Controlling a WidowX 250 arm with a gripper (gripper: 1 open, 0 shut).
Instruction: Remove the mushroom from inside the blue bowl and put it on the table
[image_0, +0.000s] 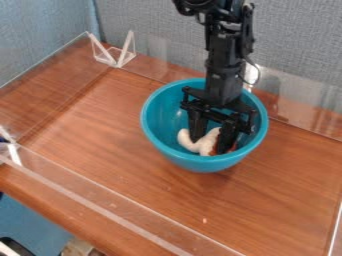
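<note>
Your gripper (218, 137) stands down inside the blue bowl (160, 122) near the table's (94, 115) far edge, fingers part-open astride the mushroom (195, 141); close squarely on it before lifting

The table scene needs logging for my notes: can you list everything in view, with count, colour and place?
Bowl: one, teal-blue, on the table right of centre.
Mushroom: one, cream-white stem with an orange-brown cap, lying inside the bowl between the gripper's fingers.
Table: one, reddish-brown wood grain, filling most of the view.
Clear walls: low, see-through, along the table's edges.
White wire stand: one, at the far left corner.
Grey-blue backdrop: behind the table.
Arm: one, black, reaching straight down into the bowl.
Gripper: one, black, fingers down inside the bowl on either side of the mushroom; whether it is gripped I cannot tell.
</note>
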